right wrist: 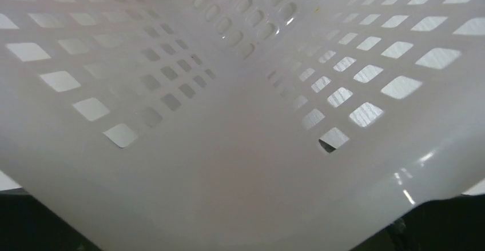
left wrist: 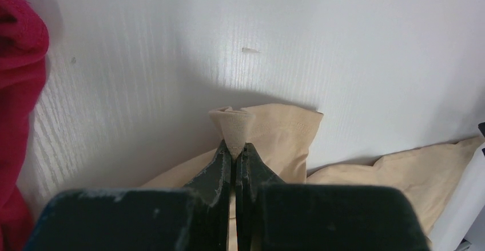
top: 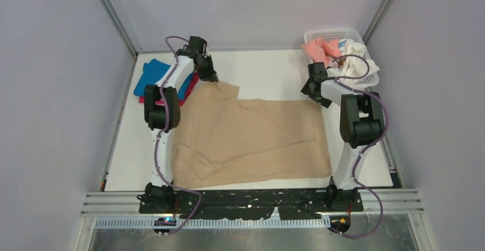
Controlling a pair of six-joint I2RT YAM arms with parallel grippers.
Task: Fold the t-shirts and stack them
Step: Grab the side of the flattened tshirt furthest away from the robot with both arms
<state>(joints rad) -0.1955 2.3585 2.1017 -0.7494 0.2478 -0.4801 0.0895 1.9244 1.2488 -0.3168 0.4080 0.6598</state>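
Note:
The tan t-shirt (top: pixel 251 139) lies spread flat across the middle of the table. My left gripper (top: pixel 213 78) is at its far left corner. In the left wrist view the left gripper (left wrist: pixel 234 148) is shut on a pinched tip of the tan cloth (left wrist: pixel 286 131). My right gripper (top: pixel 309 92) hovers by the shirt's far right corner, close to the basket. Its fingers do not show in the right wrist view. The blue t-shirt (top: pixel 150 76) and magenta t-shirt (top: pixel 191 85) lie at the far left. The salmon-pink (top: pixel 320 50) and white (top: pixel 360 54) t-shirts sit in the basket.
The white plastic mesh basket (top: pixel 334 34) stands at the far right corner, and its wall (right wrist: pixel 240 148) fills the right wrist view. The magenta cloth (left wrist: pixel 17 62) shows at the left edge of the left wrist view. Grey walls enclose the table on three sides.

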